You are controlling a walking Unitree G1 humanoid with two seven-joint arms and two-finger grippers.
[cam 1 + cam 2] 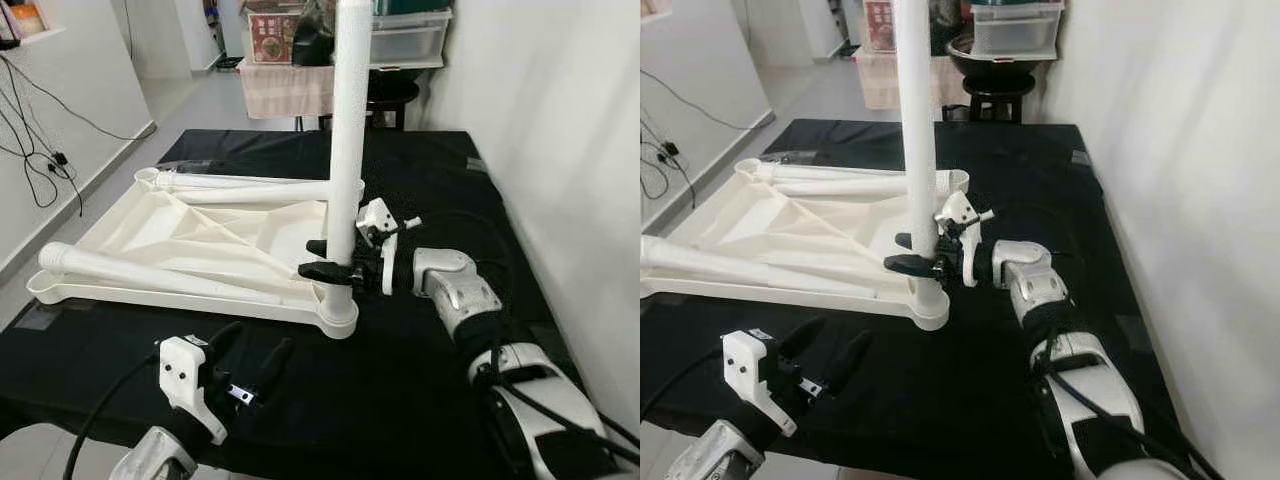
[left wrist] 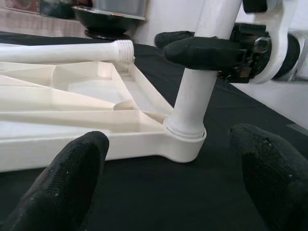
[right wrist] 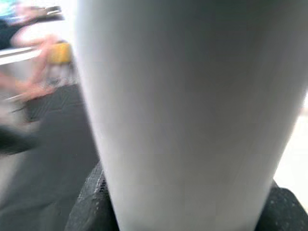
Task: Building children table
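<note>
Left eye view: white tabletop (image 1: 215, 240) upside down on a black mat (image 1: 400, 380), ribs facing up. Upright leg (image 1: 348, 140) standing in the corner socket (image 1: 340, 312) nearest the robot's right. Right gripper (image 1: 335, 258) reaching in from the right, black fingers clamped on either side of the upright leg just above the socket. Three loose legs lying on the tabletop: one (image 1: 160, 275) along the near side, two (image 1: 250, 187) along the far edge. Left gripper (image 1: 250, 362) over the mat, near the tabletop's near edge, fingers spread apart and empty. Cables (image 1: 35, 150) on the floor at the left wall.

Right eye view: same arrangement; right gripper (image 1: 918, 252) closed around the upright leg (image 1: 915, 110), left gripper (image 1: 830, 350) open above the mat.

Left wrist view: two black fingertips (image 2: 67, 178) wide apart, nothing between them, aimed at the corner socket (image 2: 185, 139). Upright leg (image 2: 197, 91) seated in it, right gripper's fingers (image 2: 211, 50) pinching it higher up. Threaded end of a loose leg (image 2: 72, 50) beyond.

Right wrist view: upright leg (image 3: 192, 106) very close, blurred, black finger pads (image 3: 89, 202) pressed against both sides.
</note>
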